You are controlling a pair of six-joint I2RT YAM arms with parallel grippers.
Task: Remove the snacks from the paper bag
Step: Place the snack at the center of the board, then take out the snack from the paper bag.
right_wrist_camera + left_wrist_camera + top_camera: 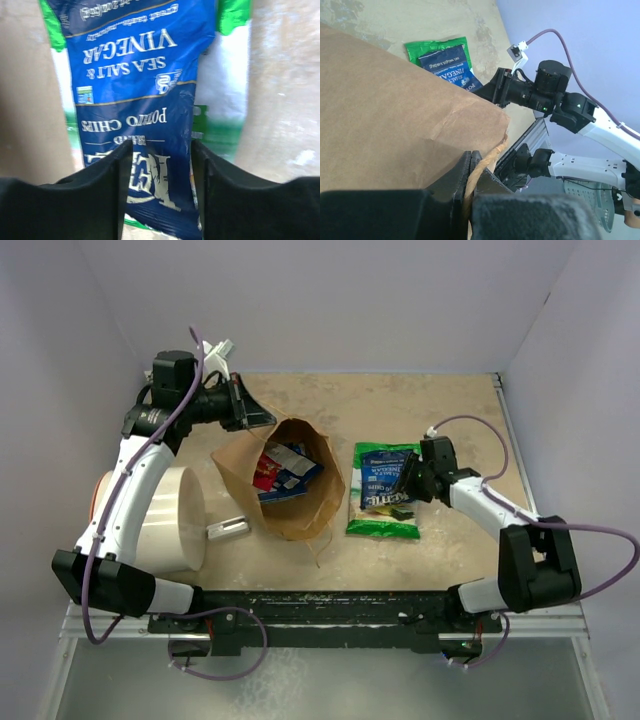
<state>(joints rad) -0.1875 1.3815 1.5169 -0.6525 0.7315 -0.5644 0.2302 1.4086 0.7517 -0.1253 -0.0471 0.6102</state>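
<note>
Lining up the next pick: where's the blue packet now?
In the top view the blue packet lies on the green packet, right of the bag, the right gripper straddling it.

From where I stand, the desk (470, 420) is a tan slab with a mottled, stone-like pattern and paler patches scattered across it. Three plain walls box it in: the back wall (350, 300), the left wall (50, 360) and the right wall (590, 390), all a pale lavender-white. A thin white strip (511, 440) runs along the desk's right edge, beside the wall. At the near edge a black rail (330, 602) lies across the width, with a silvery metal frame (320, 632) just under it and a dull grey surface (330, 685) below that. The light is soft and even, throwing only faint shadows.
</note>
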